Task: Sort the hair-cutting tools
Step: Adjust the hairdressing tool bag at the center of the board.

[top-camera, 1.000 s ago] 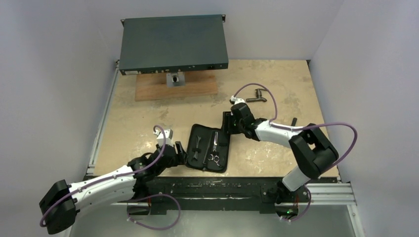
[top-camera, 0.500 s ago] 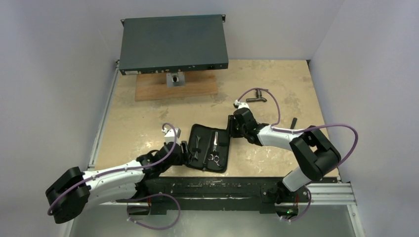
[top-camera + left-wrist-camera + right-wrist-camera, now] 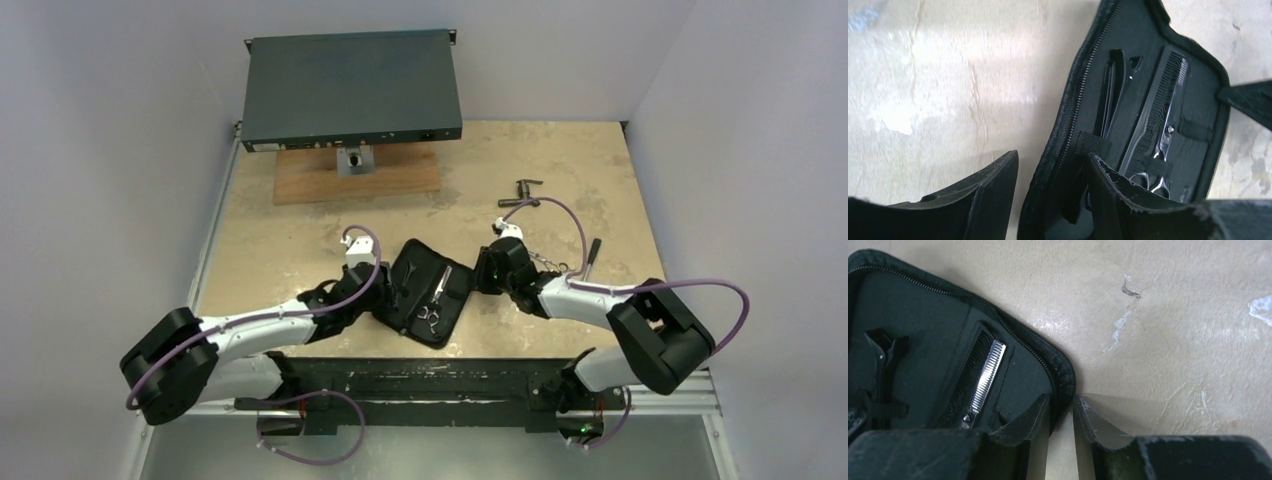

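Note:
A black zip case [image 3: 412,262] lies open and tilted at mid-table, with the hair-cutting tools strapped inside. The silver scissors [image 3: 435,300] [image 3: 1171,120] [image 3: 988,372] lie beside the black comb [image 3: 1147,117] [image 3: 964,377] and the thin black clip [image 3: 1113,90] [image 3: 880,357]. My left gripper [image 3: 378,290] [image 3: 1053,155] straddles the case's left zipped rim [image 3: 1068,120], with one finger inside. A sliver of table shows between the outer finger [image 3: 998,190] and the rim. My right gripper [image 3: 482,272] [image 3: 1061,397] is pinched on the case's right rim [image 3: 1065,375].
A flat dark equipment box [image 3: 350,90] rests on a wooden board [image 3: 355,178] at the back. A dark T-shaped fitting [image 3: 525,193] and a small hammer [image 3: 591,250] lie to the right, behind my right arm. Walls close in on both sides.
The case has rotated clockwise and shifted slightly right. My right gripper narrowed onto its right rim and moved nearer. My left gripper slid forward along the left rim and closed a little.

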Available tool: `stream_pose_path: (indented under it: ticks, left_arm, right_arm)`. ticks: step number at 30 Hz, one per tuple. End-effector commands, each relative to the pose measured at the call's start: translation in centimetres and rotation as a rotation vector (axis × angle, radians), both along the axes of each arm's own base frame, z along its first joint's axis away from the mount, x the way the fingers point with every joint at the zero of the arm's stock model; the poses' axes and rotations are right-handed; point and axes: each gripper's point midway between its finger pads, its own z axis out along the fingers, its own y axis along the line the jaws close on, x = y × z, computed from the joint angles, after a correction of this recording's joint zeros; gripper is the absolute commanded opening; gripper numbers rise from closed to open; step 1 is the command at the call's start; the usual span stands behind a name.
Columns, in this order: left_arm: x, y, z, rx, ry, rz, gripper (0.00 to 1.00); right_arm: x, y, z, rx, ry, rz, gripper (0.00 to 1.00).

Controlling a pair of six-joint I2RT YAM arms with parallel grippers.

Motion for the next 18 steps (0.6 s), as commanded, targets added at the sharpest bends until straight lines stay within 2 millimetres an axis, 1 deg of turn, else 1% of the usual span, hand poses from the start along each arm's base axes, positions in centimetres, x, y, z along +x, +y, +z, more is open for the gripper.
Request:
stream_pose_path:
  ticks: [1,5,6,9,13,16,17,18]
  left_arm:
    - [3.8,-1.4,2.6,-0.009,-0.079,0.037,0.52]
    - [6.1,-2.7,2.7,-0.007,-0.075,0.038,0.51]
    - [6.8,-3.2,3.1,-0.012,-0.080,0.036,0.51]
    - [8.5,-3.8,3.2,-0.004,-0.088,0.045,0.50]
    - [10.8,-3.9,3.7,-0.001,-0.113,0.078,0.51]
    - [12.4,-3.9,4.5,-0.006,-0.142,0.104,0.52]
    - [12.7,-4.0,4.6,-0.005,-0.148,0.106,0.52]
    - [13.1,-4.2,5.0,-0.006,-0.156,0.105,0.52]
  right_arm:
    - [-0.4,0.1,0.4,0.086,-0.013,-0.047,0.21]
    - [-1.9,0.5,-0.2,0.145,0.017,-0.063,0.18]
    - [-2.3,0.7,-0.3,0.155,0.021,-0.064,0.18]
    - [-3.1,1.2,-0.4,0.172,0.029,-0.064,0.18]
    - [-3.6,1.9,0.2,0.183,0.022,-0.041,0.19]
    - [-3.6,2.0,1.0,0.173,0.003,-0.023,0.20]
    - [-3.5,2.0,1.3,0.168,-0.001,-0.020,0.21]
    - [-3.5,1.9,1.4,0.159,-0.002,-0.019,0.24]
